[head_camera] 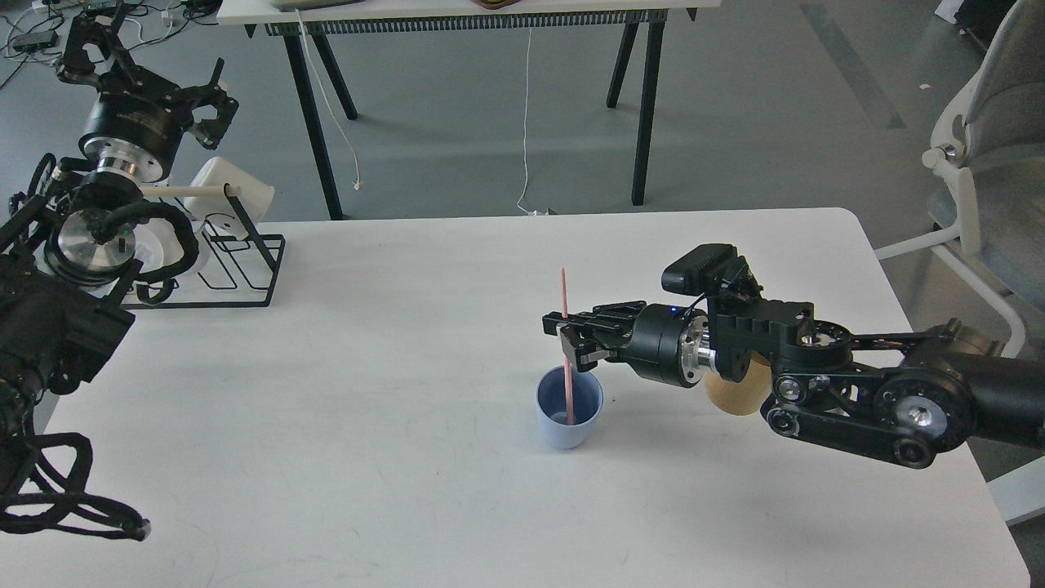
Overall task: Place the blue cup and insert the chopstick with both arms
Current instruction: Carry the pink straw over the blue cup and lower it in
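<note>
Standing upright in the blue cup (pixel 569 417), the chopstick (pixel 565 343) is grasped by the right pincer (pixel 569 336).

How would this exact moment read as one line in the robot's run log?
right gripper: shut on chopstick | chopstick: upright, lower end inside blue cup | blue cup: upright on table | left gripper: raised, open, empty

My right gripper (pixel 569 337) is matt black plastic, with a bright polished metal ring behind it. The blue cup (pixel 569 406) at the frame's centre looks like matt plastic; the chopstick (pixel 565 343) is smooth pink. The table (pixel 408 392) is smooth matt white. Under my right arm a cylinder (pixel 739 396) shows pale wood. In the upper left, the rack (pixel 245 253) is thin black wire.
</note>
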### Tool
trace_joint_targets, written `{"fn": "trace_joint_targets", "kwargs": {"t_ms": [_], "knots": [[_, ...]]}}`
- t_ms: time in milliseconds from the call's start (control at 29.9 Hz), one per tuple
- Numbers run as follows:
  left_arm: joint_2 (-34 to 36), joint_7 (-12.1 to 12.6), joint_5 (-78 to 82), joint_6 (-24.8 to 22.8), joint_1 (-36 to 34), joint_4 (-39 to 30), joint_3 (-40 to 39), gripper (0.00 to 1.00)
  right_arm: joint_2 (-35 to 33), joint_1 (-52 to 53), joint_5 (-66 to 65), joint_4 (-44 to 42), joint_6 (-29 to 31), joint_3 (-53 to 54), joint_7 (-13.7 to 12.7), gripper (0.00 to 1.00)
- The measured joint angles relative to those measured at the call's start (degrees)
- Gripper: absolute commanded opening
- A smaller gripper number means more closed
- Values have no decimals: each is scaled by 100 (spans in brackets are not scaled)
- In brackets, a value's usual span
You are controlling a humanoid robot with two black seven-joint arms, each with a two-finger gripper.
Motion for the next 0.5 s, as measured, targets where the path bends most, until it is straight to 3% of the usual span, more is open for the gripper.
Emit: {"fn": "trace_joint_targets", "kwargs": {"t_ms": [167, 368, 502], "knots": [[6, -4, 0, 0, 1, 0, 0, 100, 6, -16, 8, -3, 0, 0, -14, 29], [8, -9, 1, 0, 1, 0, 0, 100, 9, -16, 22, -4, 0, 0, -17, 34], [8, -9, 0, 0, 1, -1, 0, 100, -24, 12, 47, 13, -34, 98, -17, 50]]}}
